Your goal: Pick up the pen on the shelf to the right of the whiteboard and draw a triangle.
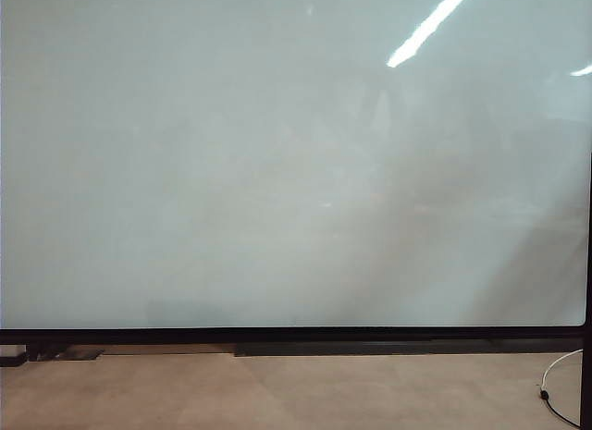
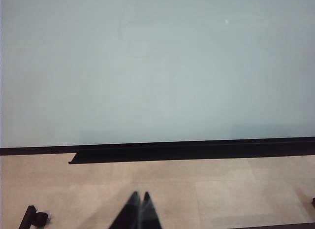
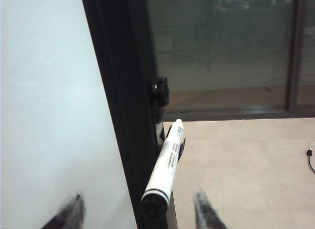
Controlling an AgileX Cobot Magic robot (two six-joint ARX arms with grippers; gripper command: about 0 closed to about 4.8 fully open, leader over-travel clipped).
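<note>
Only the right wrist view shows the pen (image 3: 165, 166): its right gripper (image 3: 135, 212) has fingers (image 3: 204, 209) spread wide, straddling the black-tipped end without touching. The pen, white with a printed label, rests against the black frame (image 3: 120, 106) at the whiteboard (image 3: 49, 115) edge. The left wrist view shows the left gripper (image 2: 139, 209) with fingers closed together above bare floor (image 2: 221, 189). The exterior view shows the blank whiteboard, no arms.
</note>
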